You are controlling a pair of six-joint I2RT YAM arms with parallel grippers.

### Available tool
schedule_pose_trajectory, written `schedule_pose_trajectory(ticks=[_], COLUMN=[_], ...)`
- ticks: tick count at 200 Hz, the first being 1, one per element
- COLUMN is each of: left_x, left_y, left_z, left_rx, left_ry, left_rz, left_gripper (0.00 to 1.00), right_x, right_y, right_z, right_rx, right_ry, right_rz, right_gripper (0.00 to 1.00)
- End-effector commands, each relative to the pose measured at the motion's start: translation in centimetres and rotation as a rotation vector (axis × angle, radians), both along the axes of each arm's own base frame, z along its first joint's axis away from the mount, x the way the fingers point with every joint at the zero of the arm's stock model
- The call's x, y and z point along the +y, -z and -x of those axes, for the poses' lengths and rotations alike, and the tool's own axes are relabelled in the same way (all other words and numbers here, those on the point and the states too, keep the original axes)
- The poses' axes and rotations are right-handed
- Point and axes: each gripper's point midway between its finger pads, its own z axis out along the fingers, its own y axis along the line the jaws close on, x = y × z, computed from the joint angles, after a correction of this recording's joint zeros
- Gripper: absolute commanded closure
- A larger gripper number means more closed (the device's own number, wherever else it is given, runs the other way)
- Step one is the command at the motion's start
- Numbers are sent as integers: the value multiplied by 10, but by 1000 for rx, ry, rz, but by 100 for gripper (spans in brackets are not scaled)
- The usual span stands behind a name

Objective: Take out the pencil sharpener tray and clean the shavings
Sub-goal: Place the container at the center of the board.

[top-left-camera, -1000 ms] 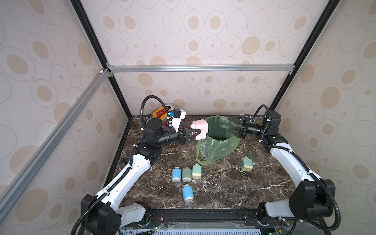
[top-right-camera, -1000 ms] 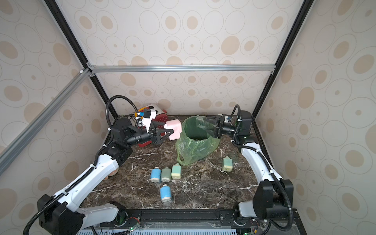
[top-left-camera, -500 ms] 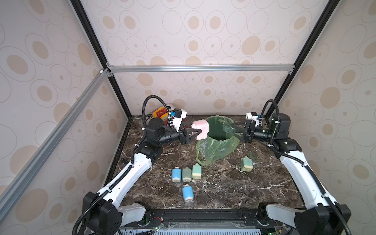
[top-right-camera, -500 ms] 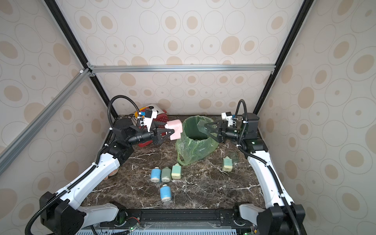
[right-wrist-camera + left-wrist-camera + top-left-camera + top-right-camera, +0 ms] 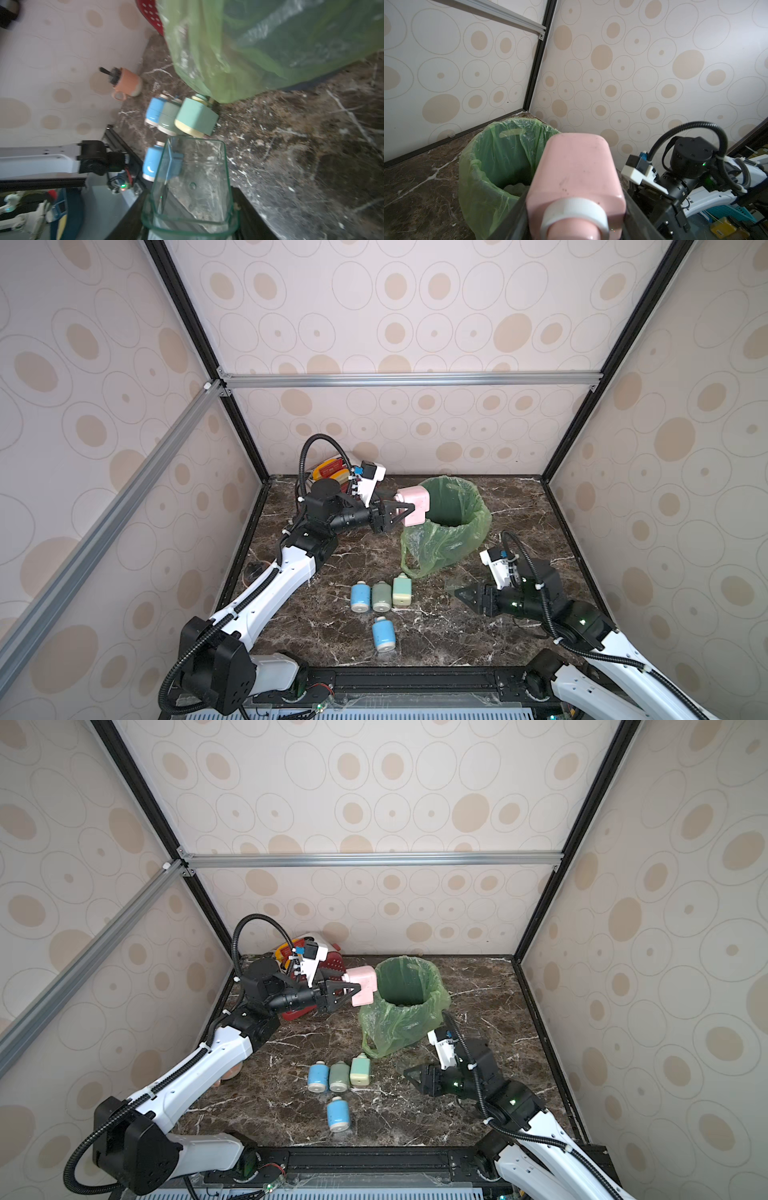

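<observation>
A pink pencil sharpener hangs in the air beside the rim of the green-bagged bin. My left gripper is shut on it. The clear tray is out of the sharpener, and my right gripper is shut on its near end. It hovers low over the marble at the front right, away from the bin. The tray looks see-through with only a few specks.
Three sharpeners lie in a row, blue, grey-green and light green, with another blue one in front. A red basket stands at the back left. An orange cup sits by the left wall.
My right arm has swung from the bin's rim down to the front right of the table, carrying the tray. The left arm and pink sharpener have stayed put.
</observation>
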Motion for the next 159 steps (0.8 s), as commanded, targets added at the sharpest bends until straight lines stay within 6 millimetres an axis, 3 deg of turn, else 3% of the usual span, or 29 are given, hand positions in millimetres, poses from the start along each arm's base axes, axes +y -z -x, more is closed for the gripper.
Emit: schedule_pose_trajectory(ticks=[1, 45, 76, 109, 126, 159], left_x=[1, 2, 1, 0, -1, -1], left_y=[-42, -40, -38, -38, -37, -36], left_z=[7, 7, 4, 3, 2, 2], left_rx=[-112, -109, -101, -98, -95, -92], left_ry=[18, 12, 16, 19, 19, 21], left_rz=[60, 52, 54, 59, 59, 60], left_gripper=[100, 100, 100, 100, 100, 100], right_x=[-14, -43, -67, -76, -78, -77], right_y=[34, 77, 92, 103, 111, 119], right_z=[-17, -19, -18, -20, -19, -19], right_rx=[-38, -10, -47, -34, -2, 27], right_ry=[96, 273, 383, 428, 435, 415], right_rz=[190, 315, 309, 352, 399, 461], right_gripper=[100, 100, 100, 100, 93, 64])
